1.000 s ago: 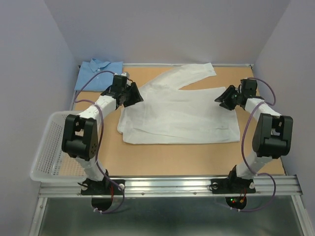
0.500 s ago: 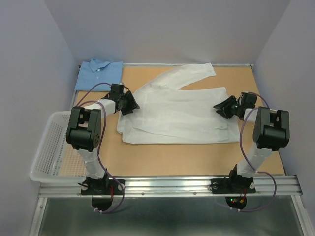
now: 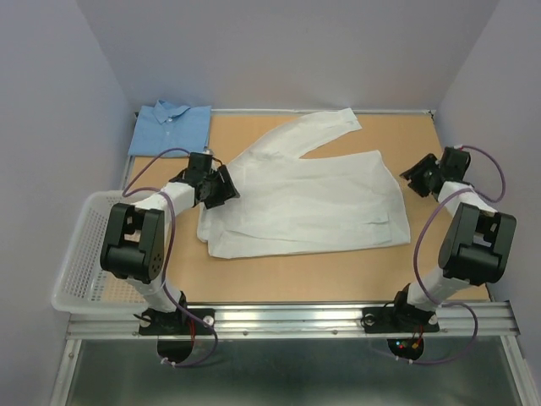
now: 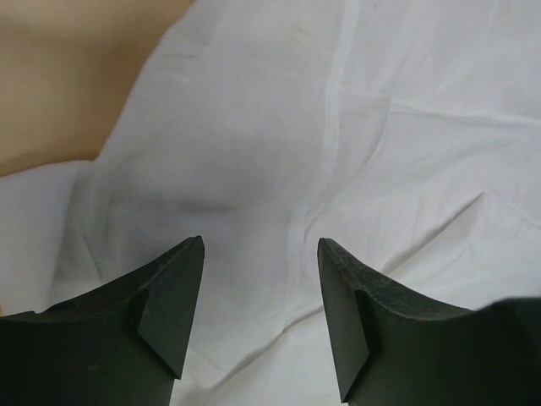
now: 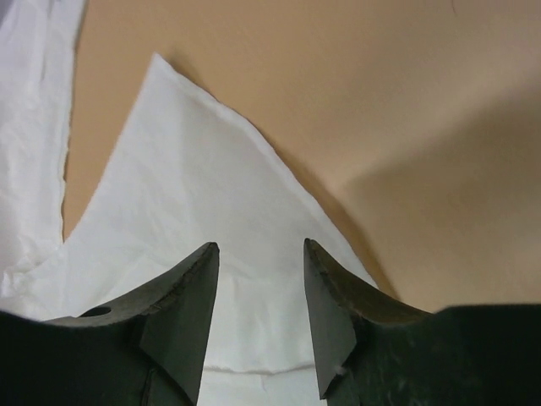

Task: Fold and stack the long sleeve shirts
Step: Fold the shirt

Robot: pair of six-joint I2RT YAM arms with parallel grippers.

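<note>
Two shirts from above: white shirt (image 3: pixel 313 199) spread on the counter (image 3: pixel 338 271), long axis crosswise; blue shirt (image 3: pixel 172 127) folded beyond its far-left corner. Left claw (image 3: pixel 222 189) sits over its left edge, right claw (image 3: pixel 420 176) just off its right. Left wrist: claw released, cloth beneath. Right wrist: claw released, shirt corner ahead.

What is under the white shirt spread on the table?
Only the tan table shows around the white shirt; nothing pokes out from its edges. Whatever lies beneath the cloth is covered, so it cannot be seen.
</note>
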